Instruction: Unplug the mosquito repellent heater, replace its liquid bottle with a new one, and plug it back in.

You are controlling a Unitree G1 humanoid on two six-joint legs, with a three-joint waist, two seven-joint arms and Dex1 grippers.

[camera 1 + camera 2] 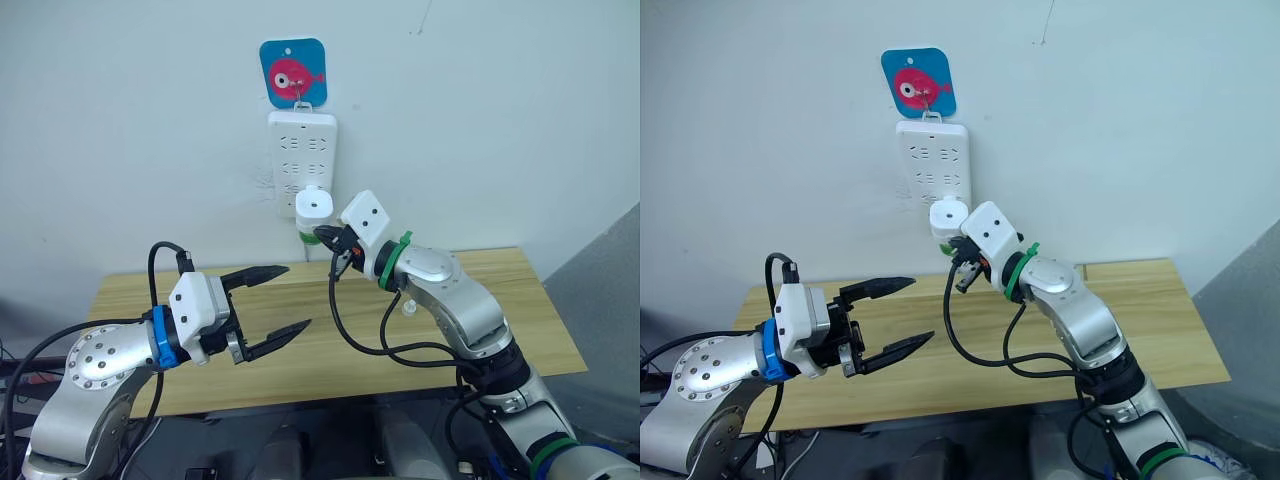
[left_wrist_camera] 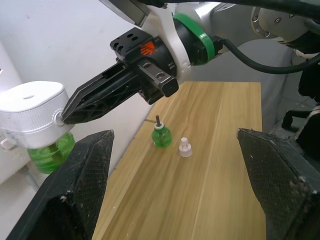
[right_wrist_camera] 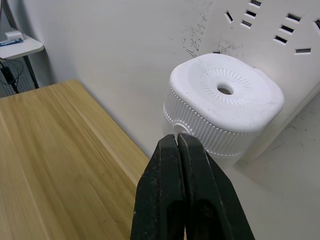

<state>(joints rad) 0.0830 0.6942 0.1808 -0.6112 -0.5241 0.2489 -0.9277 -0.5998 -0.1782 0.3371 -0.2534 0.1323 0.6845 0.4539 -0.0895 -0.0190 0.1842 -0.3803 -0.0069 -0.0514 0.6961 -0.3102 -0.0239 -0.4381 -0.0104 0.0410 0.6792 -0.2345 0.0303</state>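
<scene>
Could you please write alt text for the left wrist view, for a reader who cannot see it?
The right gripper, fingers shut, touches the side of the white mosquito repellent heater, which has a green bottle beneath. On the wooden table beyond stand a small green bottle and a whitish cap.

**A:** What marks the left arm (image 1: 95,365)?
**B:** Silver housing with round screws, a blue wrist ring, a white block and black tapered fingers (image 1: 262,272).
**A:** And the right arm (image 1: 455,300)?
**B:** Silver shell, a green wrist ring, a white block and looping black cables (image 1: 350,335).
</scene>
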